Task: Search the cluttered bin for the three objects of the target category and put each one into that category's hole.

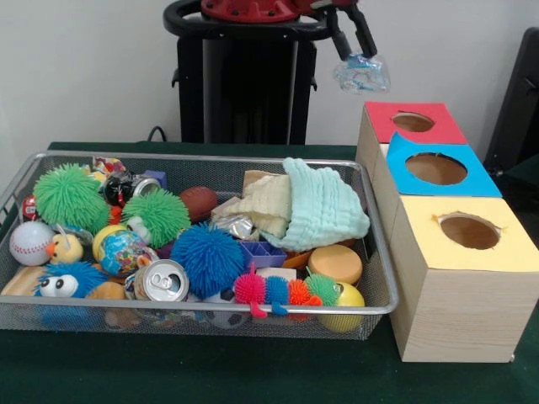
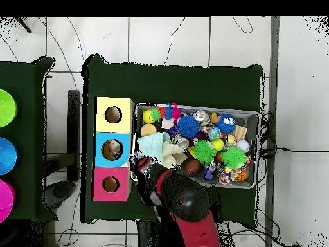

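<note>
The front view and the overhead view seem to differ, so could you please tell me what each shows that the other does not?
Only the front view shows the gripper shut on a crumpled clear wrapper above the red-topped box. Only the overhead view shows something pale inside the blue-topped box's hole, and three coloured bowls on a side table. Both show the wire bin of toys, with the mint cloth in it.

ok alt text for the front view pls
The robot's hand holds a crumpled clear plastic item above the red-topped box. Beside it are blue-topped and yellow-topped boxes, and a wire mesh bin full of toys, cans and cloths.
</note>
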Available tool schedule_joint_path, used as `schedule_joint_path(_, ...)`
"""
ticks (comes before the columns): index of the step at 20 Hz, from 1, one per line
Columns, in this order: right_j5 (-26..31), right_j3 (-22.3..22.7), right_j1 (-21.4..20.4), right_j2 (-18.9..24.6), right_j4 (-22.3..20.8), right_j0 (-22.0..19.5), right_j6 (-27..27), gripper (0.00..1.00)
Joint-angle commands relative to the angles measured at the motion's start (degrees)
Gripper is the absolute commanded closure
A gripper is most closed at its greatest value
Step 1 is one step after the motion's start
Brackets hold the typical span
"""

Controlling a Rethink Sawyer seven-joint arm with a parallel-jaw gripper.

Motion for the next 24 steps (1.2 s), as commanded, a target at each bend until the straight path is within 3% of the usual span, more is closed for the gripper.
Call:
schedule_joint_path(1,-10.76,-0.29,6.23,2.83,15.47,2.96,7.35,1.00)
schedule_joint_path(4,-13.02,-2.24,8.21,1.60,10.17,1.81,9.92,1.00)
schedule_joint_path(6,-13.71,-2.69,8.82,1.27,9.74,1.02,9.11,1.00)
schedule_joint_path(10,-11.77,-3.41,8.01,-1.29,3.61,1.36,14.63,1.00)
schedule_joint_path(14,-10.10,-6.40,8.32,-6.04,-2.98,6.77,24.42,1.00)
schedule_joint_path(18,-8.75,-7.65,7.74,-7.04,-3.45,10.81,31.72,1.00)
schedule_joint_path(24,-4.02,-13.46,8.23,-11.19,-8.35,16.28,43.73,1.00)
